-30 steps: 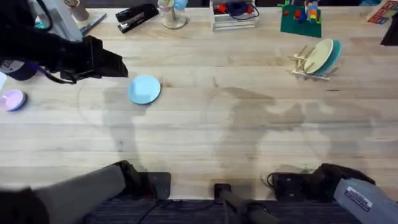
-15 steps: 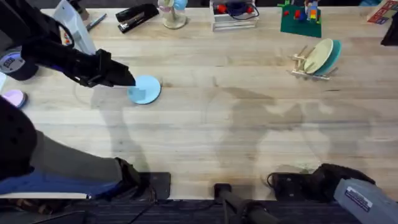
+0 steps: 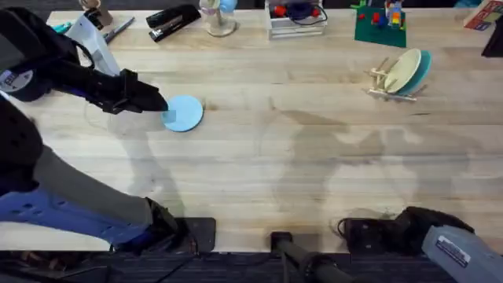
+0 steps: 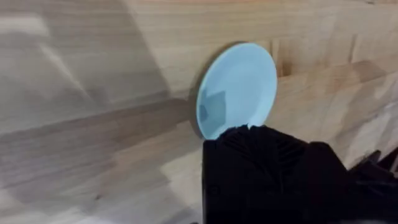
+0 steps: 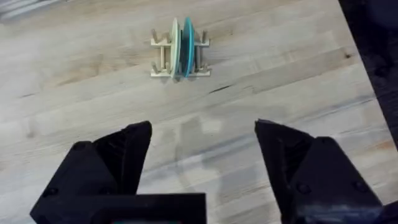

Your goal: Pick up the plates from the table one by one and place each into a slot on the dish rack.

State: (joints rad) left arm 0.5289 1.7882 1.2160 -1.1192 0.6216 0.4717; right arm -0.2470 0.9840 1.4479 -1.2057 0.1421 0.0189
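Observation:
A pale sky-blue plate (image 3: 185, 112) lies flat on the table (image 3: 259, 165) at the left. My left gripper (image 3: 156, 102) reaches in from the left and its tip is at the plate's left rim. In the left wrist view the plate (image 4: 239, 84) sits just beyond the black gripper body, which covers its near edge. The dish rack (image 3: 387, 81) stands at the far right with a cream plate (image 3: 399, 69) and a teal plate (image 3: 422, 67) upright in its slots. My right gripper (image 5: 202, 140) is open and holds nothing, far from the rack (image 5: 163, 55), with its arm (image 3: 416, 228) folded near its base.
Along the back edge are a black stapler (image 3: 173, 19), a cup (image 3: 219, 17), a white tray (image 3: 296, 22) and a green block set (image 3: 381, 23). A dark tape roll (image 3: 17, 82) sits at the far left. Bare planks lie between the blue plate and the rack.
The left arm has swung toward the sky-blue plate, bringing its gripper from up and to the left onto the plate's left rim. The plate and the right arm have not moved.

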